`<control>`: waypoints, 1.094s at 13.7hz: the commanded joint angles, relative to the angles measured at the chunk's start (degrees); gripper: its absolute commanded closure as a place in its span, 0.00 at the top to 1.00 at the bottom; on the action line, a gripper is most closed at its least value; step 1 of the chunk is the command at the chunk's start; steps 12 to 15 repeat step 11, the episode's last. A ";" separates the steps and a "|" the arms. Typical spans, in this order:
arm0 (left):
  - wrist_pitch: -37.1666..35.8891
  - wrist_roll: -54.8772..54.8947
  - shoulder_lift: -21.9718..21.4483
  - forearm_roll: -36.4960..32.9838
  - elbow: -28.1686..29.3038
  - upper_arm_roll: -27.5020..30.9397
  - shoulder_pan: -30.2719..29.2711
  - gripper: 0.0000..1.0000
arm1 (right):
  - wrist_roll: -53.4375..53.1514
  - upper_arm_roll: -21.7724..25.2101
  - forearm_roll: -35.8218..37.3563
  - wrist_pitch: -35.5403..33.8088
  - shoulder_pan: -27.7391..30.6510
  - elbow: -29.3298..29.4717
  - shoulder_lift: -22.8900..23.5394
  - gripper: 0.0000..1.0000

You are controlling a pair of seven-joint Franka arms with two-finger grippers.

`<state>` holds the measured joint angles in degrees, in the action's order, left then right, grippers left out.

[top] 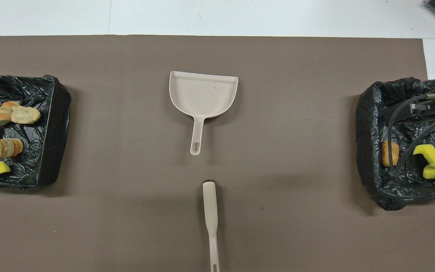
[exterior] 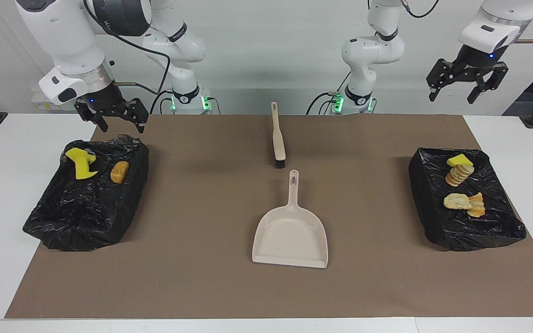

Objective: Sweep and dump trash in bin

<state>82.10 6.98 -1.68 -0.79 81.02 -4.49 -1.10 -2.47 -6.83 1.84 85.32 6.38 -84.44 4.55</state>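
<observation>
Trash, yellow sponge chunks (exterior: 80, 163) and tan bread-like lumps (exterior: 457, 200), sits in two black-lined bins, one under each empty, wide-open gripper (exterior: 111, 112) (exterior: 467, 80). You can see it looks light and squashy; pinch softly across a chunk's middle.

no readable text anywhere.

yellow and tan trash (exterior: 460, 201) (top: 13, 114), in bins (exterior: 437, 217)

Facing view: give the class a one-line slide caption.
Beige plastic dustpan and brush idle between two black-lined bins holding scraps.
</observation>
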 commanded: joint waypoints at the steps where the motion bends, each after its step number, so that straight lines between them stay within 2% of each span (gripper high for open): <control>1: -2.65 1.10 2.30 0.43 -4.47 -0.34 -0.40 1.00 | 0.89 -0.38 -0.96 0.38 0.74 -0.11 -0.33 1.00; 4: -1.60 0.67 0.28 0.43 -1.05 -0.34 -0.40 1.00 | 0.89 -0.38 -0.96 0.38 0.74 -0.11 -0.33 1.00; 15: -1.50 0.93 0.10 0.43 -0.69 -0.34 -0.40 1.00 | 0.89 -0.38 -0.96 0.38 0.74 -0.03 -0.33 1.00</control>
